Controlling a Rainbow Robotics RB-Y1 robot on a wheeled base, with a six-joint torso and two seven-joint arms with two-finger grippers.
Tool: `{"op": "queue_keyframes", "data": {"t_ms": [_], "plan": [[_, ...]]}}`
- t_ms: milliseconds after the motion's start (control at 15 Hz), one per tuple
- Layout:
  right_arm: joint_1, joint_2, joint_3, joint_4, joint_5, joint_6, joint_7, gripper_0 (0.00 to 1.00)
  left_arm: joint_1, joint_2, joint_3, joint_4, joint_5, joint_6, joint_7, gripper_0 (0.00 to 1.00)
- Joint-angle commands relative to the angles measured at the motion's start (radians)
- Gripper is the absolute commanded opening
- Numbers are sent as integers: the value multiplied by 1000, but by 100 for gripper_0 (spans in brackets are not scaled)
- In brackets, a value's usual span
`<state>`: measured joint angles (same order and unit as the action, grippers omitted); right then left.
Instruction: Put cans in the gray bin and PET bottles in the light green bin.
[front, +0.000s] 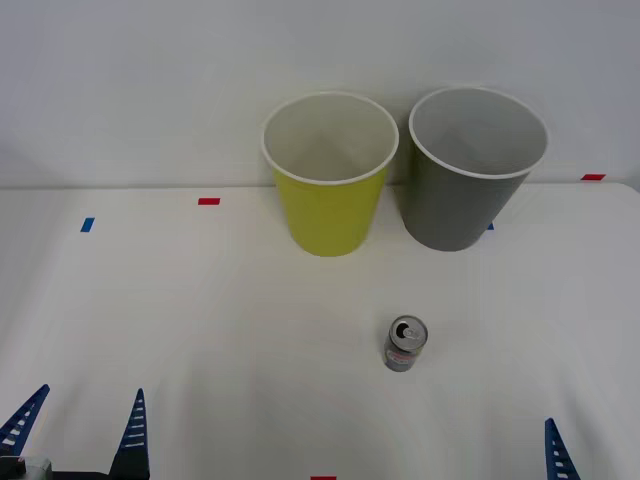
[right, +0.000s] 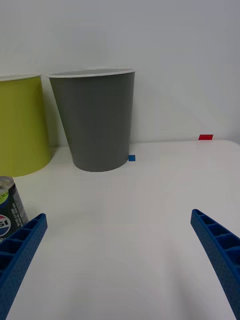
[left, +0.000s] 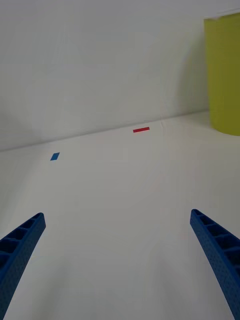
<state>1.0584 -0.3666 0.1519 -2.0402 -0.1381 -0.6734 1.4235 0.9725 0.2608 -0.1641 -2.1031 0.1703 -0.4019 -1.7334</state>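
We had sorted nothing yet: the can (front: 405, 344) stood upright on the bench (front: 200, 320), in front of the gray bin (front: 470, 180) and apart from it, with the green bin (front: 330, 180) alongside. Both bins looked empty. Our left gripper (front: 80, 425) and right gripper (right: 117, 240) hung open, holding nothing.

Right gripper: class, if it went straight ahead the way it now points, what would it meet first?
Probably bare table, then the gray bin slightly off its line. The can stands beside one finger, outside the open right gripper; depth is uncertain.
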Motion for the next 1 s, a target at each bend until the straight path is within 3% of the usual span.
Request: {"op": "queue_keyframes", "data": {"t_ms": [67, 1000], "plan": [[0, 0, 0, 0, 0, 0, 0, 100, 0, 0, 0, 0, 0, 0, 0, 100], [-12, 14, 3, 40, 2, 14, 0, 100, 0, 0, 0, 0, 0, 0, 0, 100]]}}
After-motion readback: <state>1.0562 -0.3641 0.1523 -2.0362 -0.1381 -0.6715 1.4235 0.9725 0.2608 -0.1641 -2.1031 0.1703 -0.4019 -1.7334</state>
